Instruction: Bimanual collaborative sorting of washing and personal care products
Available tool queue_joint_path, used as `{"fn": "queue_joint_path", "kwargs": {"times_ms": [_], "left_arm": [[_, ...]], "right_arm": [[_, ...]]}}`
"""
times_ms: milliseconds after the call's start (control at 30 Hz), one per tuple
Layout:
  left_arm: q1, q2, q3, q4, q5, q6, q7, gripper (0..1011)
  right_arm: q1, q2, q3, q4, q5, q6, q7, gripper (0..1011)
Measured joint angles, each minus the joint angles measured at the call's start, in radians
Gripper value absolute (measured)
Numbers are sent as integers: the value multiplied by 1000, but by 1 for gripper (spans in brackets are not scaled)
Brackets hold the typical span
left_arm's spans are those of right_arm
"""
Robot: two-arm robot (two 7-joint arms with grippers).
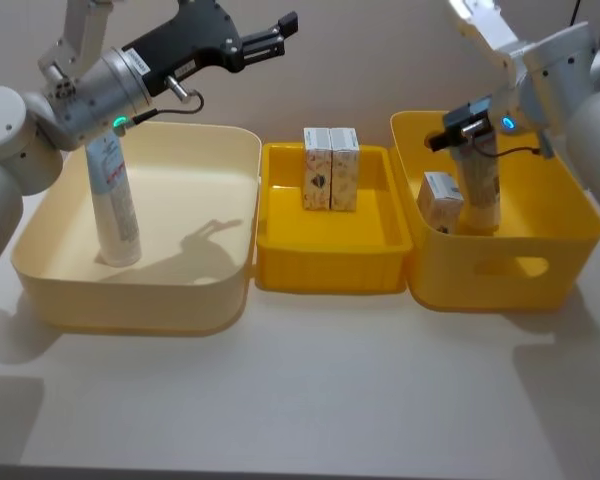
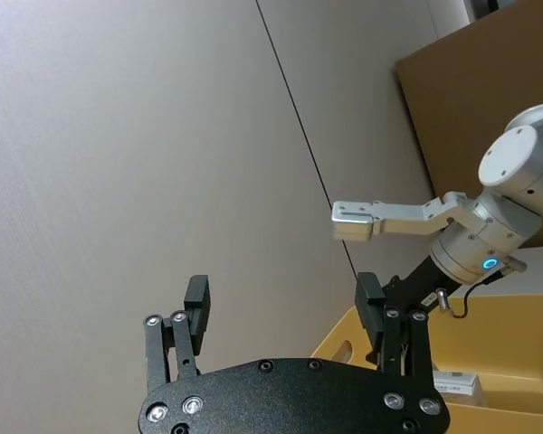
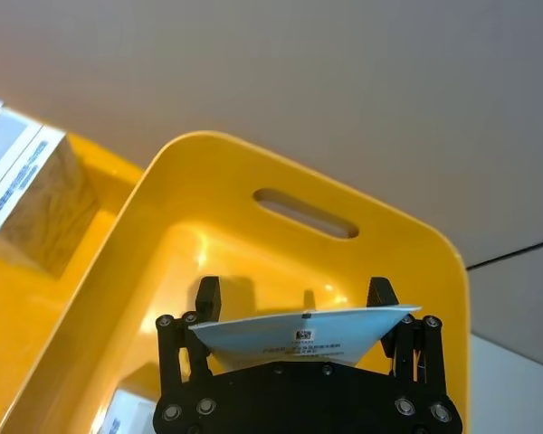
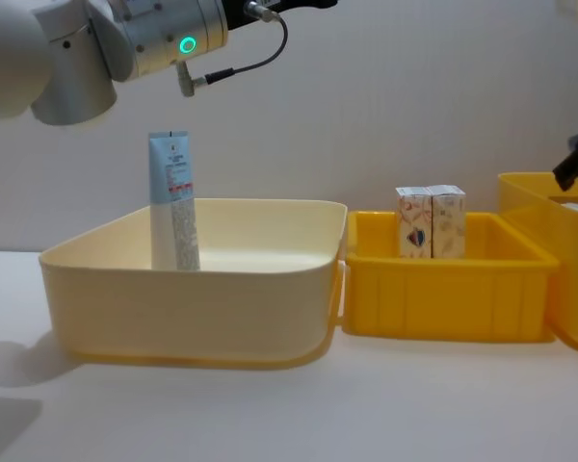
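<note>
One pale-blue-and-white tube [image 1: 115, 200] [image 4: 170, 202] stands upright in the cream tray [image 1: 210, 290]. My left gripper [image 1: 280, 33] [image 2: 285, 294] hangs high above that tray's back rim, open and empty. Two small cartons [image 1: 330, 168] [image 4: 431, 221] stand side by side in the middle yellow tray [image 1: 330, 270]. In the deep yellow bin [image 1: 500, 270] on the right, a carton [image 1: 440, 200] leans beside a second tube [image 1: 477, 190]. My right gripper [image 1: 460, 130] [image 3: 296, 291] is at this tube's top, open, with the tube's flat crimped end [image 3: 303, 330] spanning the gap between the fingers.
The three containers sit in a row, touching, across the back of the white table [image 1: 310, 400]. A plain wall [image 4: 414, 96] rises behind them. The bin has a handle slot [image 3: 305, 212] in its far wall.
</note>
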Motion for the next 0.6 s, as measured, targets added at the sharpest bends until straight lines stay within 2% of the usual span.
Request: {"fn": "queue_joint_path", "kwargs": {"times_ms": [333,600], "left_arm": [[0,0,0,0,0,0,0,1000],[0,0,0,0,0,0,0,1000]], "right_arm": [[148,-29,-47,250,-51,-33,132,999],[206,-41,-64,348,-71,-48,184,999]]}}
